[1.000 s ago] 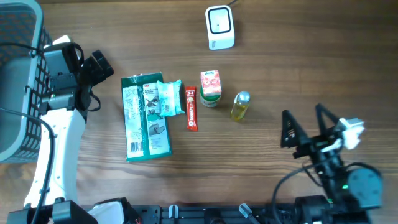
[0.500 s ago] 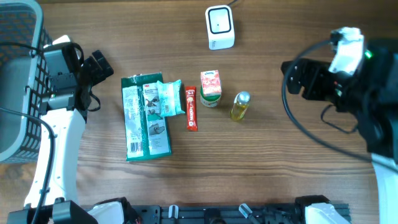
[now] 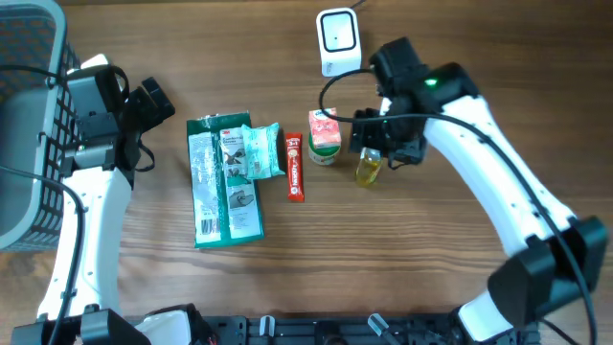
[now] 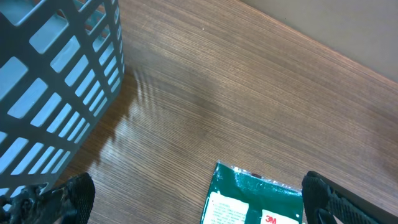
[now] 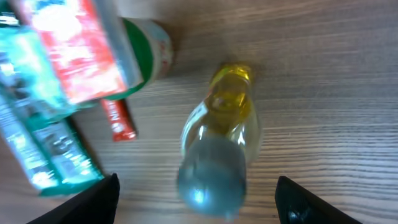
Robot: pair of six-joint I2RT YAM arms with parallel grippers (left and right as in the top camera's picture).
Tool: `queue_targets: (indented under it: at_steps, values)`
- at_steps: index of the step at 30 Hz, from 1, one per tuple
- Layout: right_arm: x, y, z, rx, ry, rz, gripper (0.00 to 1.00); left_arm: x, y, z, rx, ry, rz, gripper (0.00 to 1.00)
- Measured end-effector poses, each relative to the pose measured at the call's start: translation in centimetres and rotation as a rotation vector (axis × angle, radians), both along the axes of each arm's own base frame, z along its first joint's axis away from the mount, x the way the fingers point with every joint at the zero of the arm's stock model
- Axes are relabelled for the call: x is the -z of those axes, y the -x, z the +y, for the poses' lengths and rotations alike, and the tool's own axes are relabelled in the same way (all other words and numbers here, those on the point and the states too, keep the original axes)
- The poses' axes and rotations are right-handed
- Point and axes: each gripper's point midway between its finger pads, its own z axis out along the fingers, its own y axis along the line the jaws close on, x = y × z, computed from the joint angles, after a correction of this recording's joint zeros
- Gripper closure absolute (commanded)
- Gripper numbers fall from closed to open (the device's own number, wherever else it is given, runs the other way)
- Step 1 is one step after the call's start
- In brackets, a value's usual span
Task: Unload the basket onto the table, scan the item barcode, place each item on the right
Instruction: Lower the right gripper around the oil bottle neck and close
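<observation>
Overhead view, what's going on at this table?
The right gripper hovers over the small yellow bottle, jaws open on either side, not gripping it. The left gripper sits open near the basket, holding nothing. The scanner stands apart at the back; the green packs, red stick and carton sit in a row beside the bottle.

Left hand (image 3: 159, 102) splayed wide, right hand (image 3: 381, 146) parted

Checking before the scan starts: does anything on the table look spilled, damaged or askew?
Nothing looks spilled or damaged. One oddity: the small teal packet lies slightly tilted on top of the green package, overlapping its right edge instead of lying apart. The yellow bottle stands upright with its cap on.
</observation>
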Motion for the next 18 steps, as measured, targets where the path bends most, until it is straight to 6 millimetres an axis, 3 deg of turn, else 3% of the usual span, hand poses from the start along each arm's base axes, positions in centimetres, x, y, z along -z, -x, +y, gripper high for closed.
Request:
queue_targets:
  at_steps: [4, 6, 13, 15, 18]
  values:
    - [2.5, -0.2, -0.2, 0.038, 0.057, 0.061, 0.38, 0.0, 0.0, 0.0, 0.000, 0.000, 0.000, 0.00]
    - [3.0, -0.3, -0.4, 0.047, 0.069, 0.071, 0.39, 0.0, 0.0, 0.0, 0.000, -0.001, 0.000, 0.00]
    - [3.0, -0.2, -0.5, 0.054, 0.077, 0.073, 0.46, 0.0, 0.0, 0.0, 0.000, 0.000, 0.000, 0.00]
    - [3.0, -0.2, -0.5, 0.021, 0.078, 0.069, 0.55, 0.0, 0.0, 0.0, 0.000, 0.000, 0.000, 0.00]
    - [3.0, -0.3, -0.6, -0.024, 0.086, 0.060, 0.55, 0.0, 0.0, 0.0, 0.000, 0.000, 0.000, 0.00]
